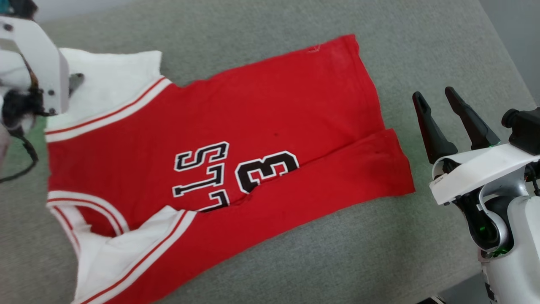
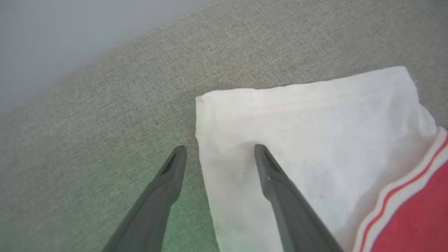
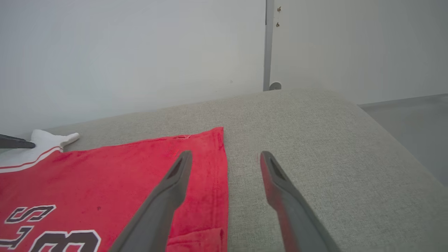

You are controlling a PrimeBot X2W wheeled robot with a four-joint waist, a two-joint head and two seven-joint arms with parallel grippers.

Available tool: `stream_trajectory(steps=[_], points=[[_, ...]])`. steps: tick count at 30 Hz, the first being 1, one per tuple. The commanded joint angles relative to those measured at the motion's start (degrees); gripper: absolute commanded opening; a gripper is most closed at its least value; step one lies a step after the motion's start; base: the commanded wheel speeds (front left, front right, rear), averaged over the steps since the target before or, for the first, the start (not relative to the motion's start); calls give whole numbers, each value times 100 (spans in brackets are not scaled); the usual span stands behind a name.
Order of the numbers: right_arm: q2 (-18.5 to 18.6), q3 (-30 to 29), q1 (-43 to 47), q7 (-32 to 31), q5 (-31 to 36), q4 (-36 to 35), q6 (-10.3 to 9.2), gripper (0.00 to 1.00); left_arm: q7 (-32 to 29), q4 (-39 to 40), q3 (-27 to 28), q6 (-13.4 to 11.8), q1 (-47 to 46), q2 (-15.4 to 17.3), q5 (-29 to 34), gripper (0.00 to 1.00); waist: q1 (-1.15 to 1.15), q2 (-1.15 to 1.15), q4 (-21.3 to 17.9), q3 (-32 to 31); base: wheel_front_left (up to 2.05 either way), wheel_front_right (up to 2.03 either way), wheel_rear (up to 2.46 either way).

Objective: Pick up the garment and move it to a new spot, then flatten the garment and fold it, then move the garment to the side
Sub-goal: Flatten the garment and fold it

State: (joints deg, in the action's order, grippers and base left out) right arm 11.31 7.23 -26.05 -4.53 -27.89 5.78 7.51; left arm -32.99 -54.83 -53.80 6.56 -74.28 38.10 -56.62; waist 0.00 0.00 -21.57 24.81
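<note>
Where the grey upholstered surface is widest, the garment lies flat, front side up. Its long axis runs on a diagonal in the head view, from the neck and shoulders at the lower left to the hem at the upper right. The near long side is folded lengthwise over the body, and this fold covers part of the black lettering and the lower edge of the numeral. The characters lie sideways, with their tops towards the neck end. One white sleeve lies spread out at the far left corner. The other white sleeve lies along the near fold.

The left gripper stands over the far sleeve with its jaws wide. One finger is above the white cloth and the other is above bare upholstery, so the pair straddles the sleeve's side edge. Contact with the cloth cannot be determined. Nothing is held.

The right gripper stands off the hem end, apart from the cloth, with its jaws wide and nothing in them. In its own wrist view one finger overlaps the hem edge and the other sits over the upholstery.

A pale wall rises behind the surface.
</note>
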Motion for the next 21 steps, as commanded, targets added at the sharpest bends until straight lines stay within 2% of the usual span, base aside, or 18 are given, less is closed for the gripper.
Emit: stream_trajectory(steps=[1, 4, 5, 6, 7, 10, 14, 20, 21], points=[[20, -13, 43, 28, -39, -7, -4, 100, -72, -64, -20, 35, -68, -11, -24, 100, 0, 0, -228, 252, 0, 0, 0], [51, -28, 43, 1, -112, 1, -4, 100, -310, -189, -115, 63, -126, -98, -27, 100, 0, 0, -214, 304, 0, 0, 0], [67, -7, 20, -38, -135, 13, -4, 100, -371, -214, -119, 67, -122, -129, -73, 49, 0, 0, -196, 319, 0, 0, 0], [91, 26, -20, -73, -156, 21, -4, 100, -427, -223, -126, 75, -119, -172, -112, 7, 0, 0, -172, 331, 0, 0, 0], [128, 62, -79, -133, -174, 33, -4, 100, -460, -225, -128, 84, -119, -223, -162, 0, 0, 0, -141, 343, 0, 0, 0], [264, 272, -307, -461, -284, 101, -4, 100, -481, -194, -147, 99, -136, -331, -246, 0, 0, 0, -15, 373, 0, 0, 0], [545, 702, -930, -1206, -525, 389, -4, 100, -419, -50, -215, 111, -216, -498, -292, 0, 0, 0, 192, 439, 0, 0, 0], [694, 939, -2197, -2256, -747, 1558, -4, 100, -261, 270, -381, 115, -292, -718, -381, 0, 0, 0, 527, 535, 0, 0, 0], [694, 939, -2197, -2256, -747, 1558, -4, 100, -261, 270, -381, 115, -292, -718, -381, 0, 0, 0, 527, 535, 0, 0, 0]])
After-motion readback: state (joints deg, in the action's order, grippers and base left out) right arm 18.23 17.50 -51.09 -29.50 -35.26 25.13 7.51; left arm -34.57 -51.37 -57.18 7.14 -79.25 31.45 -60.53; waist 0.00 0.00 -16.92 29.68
